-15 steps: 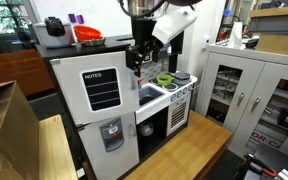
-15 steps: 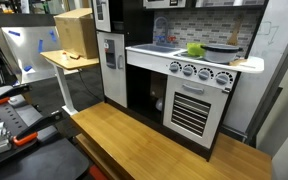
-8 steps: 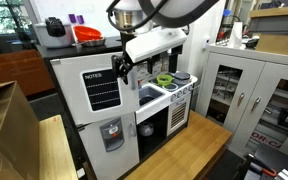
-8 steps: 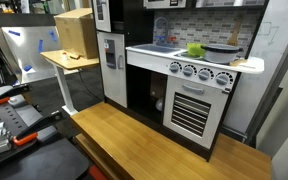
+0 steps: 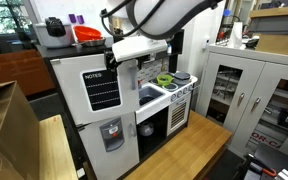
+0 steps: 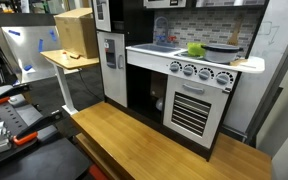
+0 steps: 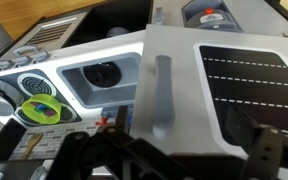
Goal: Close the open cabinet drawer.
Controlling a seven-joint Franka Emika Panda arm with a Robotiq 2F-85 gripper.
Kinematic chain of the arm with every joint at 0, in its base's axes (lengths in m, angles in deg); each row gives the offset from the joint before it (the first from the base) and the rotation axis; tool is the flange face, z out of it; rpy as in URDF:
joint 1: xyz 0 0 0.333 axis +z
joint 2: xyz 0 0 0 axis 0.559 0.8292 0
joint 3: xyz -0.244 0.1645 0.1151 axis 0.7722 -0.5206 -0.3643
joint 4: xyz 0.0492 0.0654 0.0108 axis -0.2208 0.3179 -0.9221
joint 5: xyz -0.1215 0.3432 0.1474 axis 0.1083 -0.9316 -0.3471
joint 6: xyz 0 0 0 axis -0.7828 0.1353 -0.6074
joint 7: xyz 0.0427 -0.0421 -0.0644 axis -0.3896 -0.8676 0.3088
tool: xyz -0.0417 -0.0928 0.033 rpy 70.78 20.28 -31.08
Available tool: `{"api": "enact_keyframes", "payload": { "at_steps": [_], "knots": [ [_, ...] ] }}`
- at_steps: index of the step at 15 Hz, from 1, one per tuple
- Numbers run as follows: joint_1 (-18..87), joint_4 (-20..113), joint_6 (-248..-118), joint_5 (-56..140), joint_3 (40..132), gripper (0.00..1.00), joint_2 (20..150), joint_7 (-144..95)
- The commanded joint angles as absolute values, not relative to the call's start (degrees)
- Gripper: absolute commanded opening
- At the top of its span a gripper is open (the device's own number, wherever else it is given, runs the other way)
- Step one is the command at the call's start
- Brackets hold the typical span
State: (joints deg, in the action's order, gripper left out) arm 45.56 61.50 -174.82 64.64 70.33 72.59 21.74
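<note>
The cabinet drawer is the toy kitchen's large white door (image 5: 102, 90) with a black "NOTES" chalkboard. In an exterior view it stands roughly in line with the kitchen's front. The wrist view shows the door (image 7: 184, 70) close up, with its silver bar handle (image 7: 159, 95) and the chalkboard (image 7: 249, 85). My gripper (image 5: 114, 52) hangs at the door's upper edge by the handle side. In the wrist view its dark fingers (image 7: 169, 160) sit wide apart, open and empty, with the handle between and beyond them.
The smaller white panel with a grey dispenser (image 5: 111, 133) sits below the door. The sink (image 7: 102, 75) and a green object (image 5: 164, 79) lie on the counter beside it. A grey glass-door cabinet (image 5: 234, 90), a wooden table (image 5: 184, 145) and a cardboard box (image 5: 9, 125) surround the kitchen.
My arm has swung from above the sink toward the door's handle edge and tilted over. The door looks unmoved.
</note>
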Motion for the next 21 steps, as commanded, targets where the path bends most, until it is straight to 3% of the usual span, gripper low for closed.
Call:
{"api": "enact_keyframes", "payload": {
  "at_steps": [1,11,21],
  "knots": [
    [45.32,55.57,-175.35,64.91,72.51,1.00,77.48,18.56],
    [45.75,49.88,-169.83,56.89,75.40,1.00,79.66,12.05],
    [45.17,50.45,-145.68,46.22,74.06,1.00,70.40,5.45]
  ]
}}
